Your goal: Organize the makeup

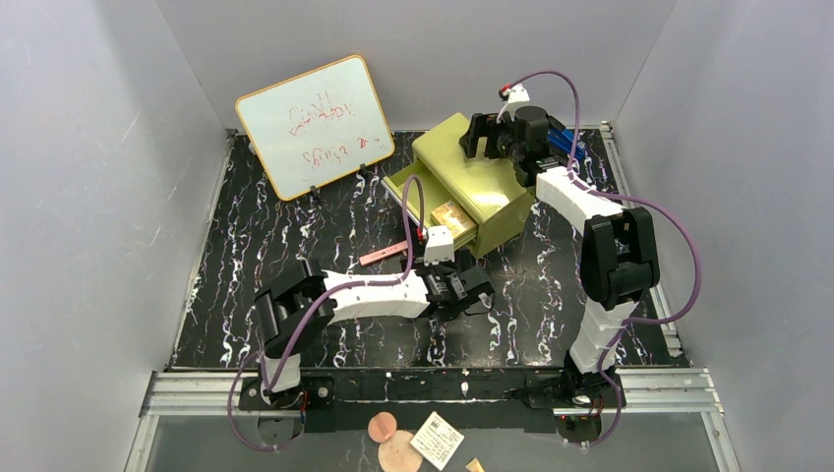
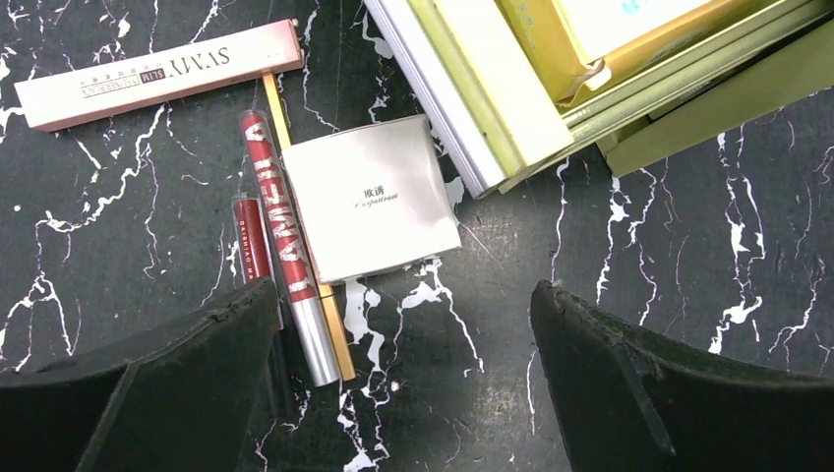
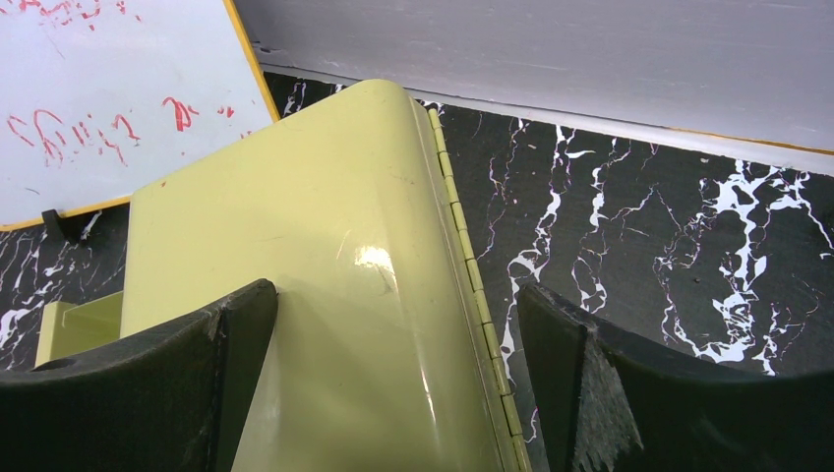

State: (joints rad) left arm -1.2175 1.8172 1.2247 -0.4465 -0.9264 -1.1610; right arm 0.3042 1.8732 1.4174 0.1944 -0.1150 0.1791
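The makeup lies in a cluster in the middle of the table (image 2: 118, 256), just left of the chest (image 1: 489, 187). The white box (image 2: 372, 200) lies flat on the black marbled top, 1 corner close to the front of an open drawer (image 2: 492, 108). Against the box's side lies a dark-red pencil (image 2: 278, 211) with a silver end, and it rests along a thin tan pencil (image 2: 339, 349). Beside these 2 is a shorter dark-red tube (image 2: 252, 241), its lower end hidden behind a finger. The pink case (image 2: 157, 74) lies crosswise at the far end of the pencils, and the tan pencil's tip meets its edge. The tan-orange palette (image 1: 454, 218) sits apart from the rest, inside the open drawer.

The left gripper (image 2: 403, 295) hangs low over this cluster with its jaws spread wide and nothing between them. The box and pencils show just beyond its fingertips.

The right gripper (image 3: 398, 295) is over the far end of the chest's top, by the hinged edge. Its jaws are also wide apart and grip nothing. 1 finger shows in front of the yellow-green lid, the other in front of bare table.

A whiteboard (image 1: 315, 126) with red writing stands propped at the far left, near the back wall.
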